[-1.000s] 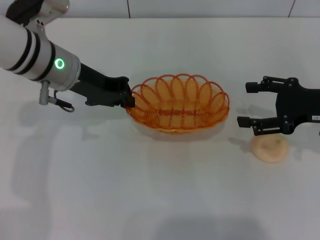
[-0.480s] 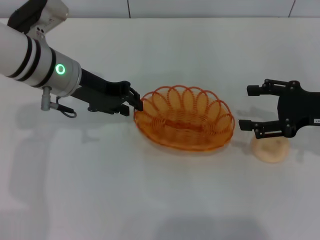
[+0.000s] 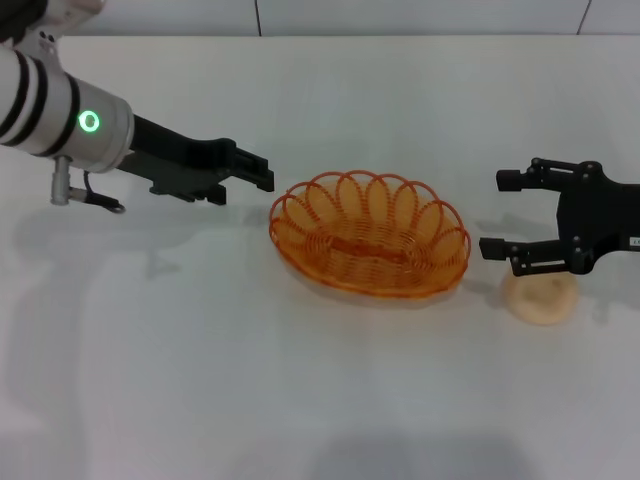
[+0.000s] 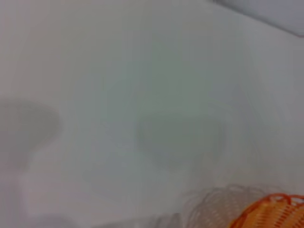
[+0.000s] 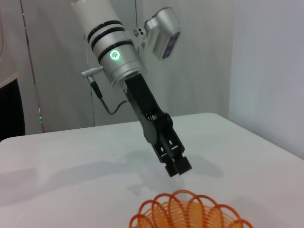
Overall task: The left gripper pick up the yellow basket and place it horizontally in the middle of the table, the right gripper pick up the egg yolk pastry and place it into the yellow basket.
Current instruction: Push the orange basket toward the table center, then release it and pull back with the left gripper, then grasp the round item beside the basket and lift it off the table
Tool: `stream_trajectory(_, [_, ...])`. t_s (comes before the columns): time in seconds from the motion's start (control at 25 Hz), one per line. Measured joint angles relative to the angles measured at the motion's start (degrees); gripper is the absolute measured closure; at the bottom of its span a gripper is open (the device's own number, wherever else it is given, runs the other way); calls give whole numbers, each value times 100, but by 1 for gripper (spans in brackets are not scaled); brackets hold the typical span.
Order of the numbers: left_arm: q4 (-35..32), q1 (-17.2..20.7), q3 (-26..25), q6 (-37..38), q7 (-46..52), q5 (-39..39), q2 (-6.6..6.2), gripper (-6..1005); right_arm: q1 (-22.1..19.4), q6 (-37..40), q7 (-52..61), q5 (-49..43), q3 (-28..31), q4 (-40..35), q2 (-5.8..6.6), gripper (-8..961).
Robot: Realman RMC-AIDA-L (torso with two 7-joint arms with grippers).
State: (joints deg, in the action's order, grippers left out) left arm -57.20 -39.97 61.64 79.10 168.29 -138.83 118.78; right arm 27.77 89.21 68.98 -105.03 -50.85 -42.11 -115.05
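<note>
The yellow basket (image 3: 352, 250) lies flat on the white table (image 3: 300, 390) near its middle, long side across my view. My left gripper (image 3: 266, 181) hovers just left of the basket's rim, clear of it, with fingers slightly apart and empty. The egg yolk pastry (image 3: 541, 299) lies on the table right of the basket. My right gripper (image 3: 497, 213) is open and empty, with its lower finger just behind the pastry. The right wrist view shows the left gripper (image 5: 176, 166) above the basket's rim (image 5: 190, 211). The left wrist view shows only an edge of the basket (image 4: 273, 211).
The table's far edge meets a wall (image 3: 400, 15) at the back. The left arm's white segment with the green ring (image 3: 90, 122) reaches in over the table from the far left.
The left gripper set the basket down, let go of its rim and drew back to the left. The basket settled slightly right. The right gripper has barely moved.
</note>
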Motion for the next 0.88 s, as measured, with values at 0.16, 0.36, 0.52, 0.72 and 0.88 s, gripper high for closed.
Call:
stream_trajectory(0.16, [-177, 159, -207, -5, -755, 255, -12, 347, -1, -6, 78, 7, 17, -4, 0, 84])
stream_trajectory(0.36, [-448, 587, -379, -174, -2665, 870, 24, 292, 0, -2, 212, 17, 23, -7, 5, 84])
stream_trajectory(0.52, [-286, 1002, -785, -274, -4625, 2034, 25, 244, -24, -6, 297, -13, 7, -9, 12, 84])
stream_trajectory(0.72, [230, 1384, -1051, -54, -6803, 3363, -178, 174, -211, 22, 291, -37, -40, -147, 34, 84])
stream_trajectory(0.88, [619, 1393, -1056, 300, -7299, 3413, -458, 142, -367, 49, 340, -42, -40, -286, 56, 84])
